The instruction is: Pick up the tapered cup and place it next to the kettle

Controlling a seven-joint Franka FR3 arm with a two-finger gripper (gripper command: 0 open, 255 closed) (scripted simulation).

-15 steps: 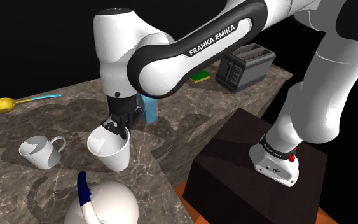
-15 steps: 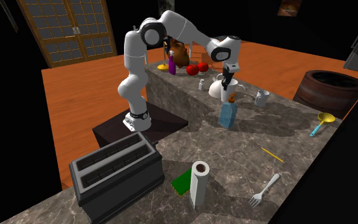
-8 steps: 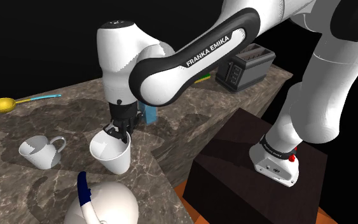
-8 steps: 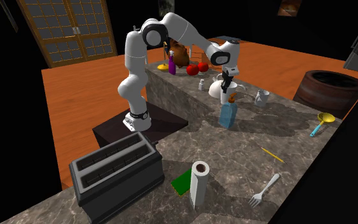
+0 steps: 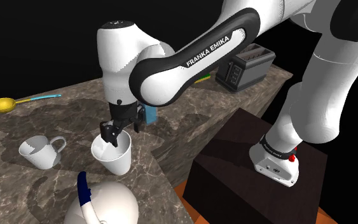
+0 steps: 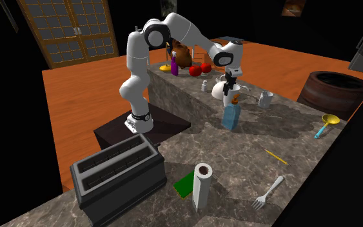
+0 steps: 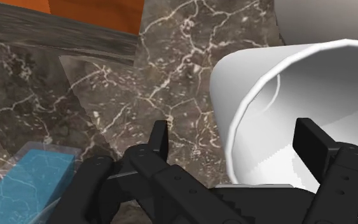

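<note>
Blue bottle point(image 7: 25, 172) sits just outside one finger. My gripper point(image 7: 238, 137) is spread wide, straddling the cup's point(image 7: 260, 76) wall, one finger outside, the other inside, not squeezing it. Kettle point(image 5: 107, 203) is right near the cup.

White cup point(image 5: 114, 158) beside the kettle point(image 5: 110, 202)
The tapered cup stood mouth-up and empty on the marble counter point(image 5: 63, 114), close to the round white kettle with its dark blue handle.
</note>
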